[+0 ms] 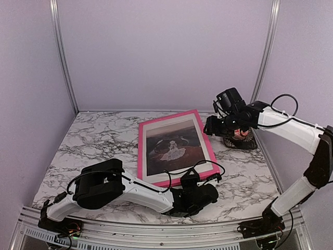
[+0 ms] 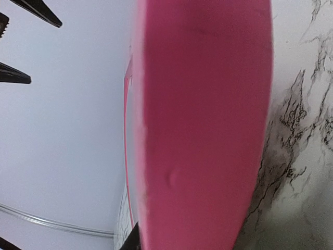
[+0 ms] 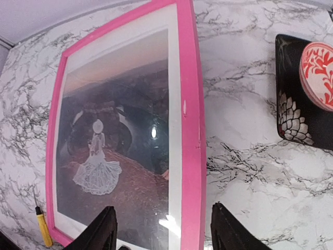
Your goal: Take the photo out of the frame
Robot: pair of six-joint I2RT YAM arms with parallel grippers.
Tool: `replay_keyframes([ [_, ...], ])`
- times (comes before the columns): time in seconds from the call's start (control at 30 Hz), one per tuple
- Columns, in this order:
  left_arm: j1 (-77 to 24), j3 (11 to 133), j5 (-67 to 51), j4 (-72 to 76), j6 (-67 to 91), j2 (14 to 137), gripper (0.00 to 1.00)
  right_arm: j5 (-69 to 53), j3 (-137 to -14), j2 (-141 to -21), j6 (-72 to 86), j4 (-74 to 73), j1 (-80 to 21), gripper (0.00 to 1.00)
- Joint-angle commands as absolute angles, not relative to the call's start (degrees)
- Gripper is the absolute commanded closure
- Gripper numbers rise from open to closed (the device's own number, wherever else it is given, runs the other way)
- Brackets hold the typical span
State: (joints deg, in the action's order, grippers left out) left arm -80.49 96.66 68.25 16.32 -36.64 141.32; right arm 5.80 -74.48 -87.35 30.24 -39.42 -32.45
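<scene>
1. The left arm [image 1: 130, 190] is lying low along the near side of the marble table [image 1: 88, 140]. Its left gripper [image 1: 205, 181] is sitting right at the near edge of the frame [image 1: 139, 151], close to the near right corner.
2. In the left wrist view, that pink edge is filling most of the picture and is blurred by closeness, with marble showing beside it. The fingers are not showing clearly there, so I cannot tell whether this gripper is clamping the edge or standing loose around it.
3. The frame is tilted in the middle of the table with its right side raised, turned slightly askew. The photo [image 1: 171, 148] is sitting inside it, ringed by a white mat [image 3: 174, 78], and glare is showing on the surface over the print.
4. In the right wrist view, a small yellow-handled tool [image 3: 42, 228] is lying just outside the frame's left border, near a corner.
5. The right gripper [image 3: 164, 224] is hanging over the frame's right border. Its two black fingers [image 3: 101, 234] are standing apart, one over the print and one over the marble, and are gripping nothing.
6. Beyond that gripper, a dark square object with a red-and-white pattern [image 1: 240, 138] is resting on the table just right of the frame, apart from it.
7. Pale lilac walls [image 1: 166, 52] are closing the scene off at the back.
</scene>
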Motion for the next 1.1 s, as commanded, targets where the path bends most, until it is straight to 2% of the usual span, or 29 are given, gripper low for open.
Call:
replay_keyframes([
  [0.0, -79.2, 96.1, 68.2, 24.6, -29.0, 134.9, 0.87, 5.5, -75.4, -82.1, 29.1, -32.6, -31.8, 0.35],
  [0.1, -79.0, 95.2, 67.3, 26.0, -24.9, 130.9, 0.91, 7.0, -75.5, -78.9, 28.1, -30.7, -31.2, 0.32],
  [0.37, -77.6, 92.1, 63.0, 26.5, -10.1, 121.8, 0.93, 7.9, -70.3, -72.3, 27.4, -24.2, -27.7, 0.29],
  [0.7, -73.6, 79.1, 60.0, 24.9, 19.5, 108.3, 0.97, 0.9, -58.5, -71.2, 29.5, -15.1, -26.4, 0.28],
  [1.07, -62.0, 61.1, 37.4, 22.2, 56.6, 97.3, 1.0, -5.2, -47.6, -73.2, 30.4, -7.3, -26.4, 0.28],
])
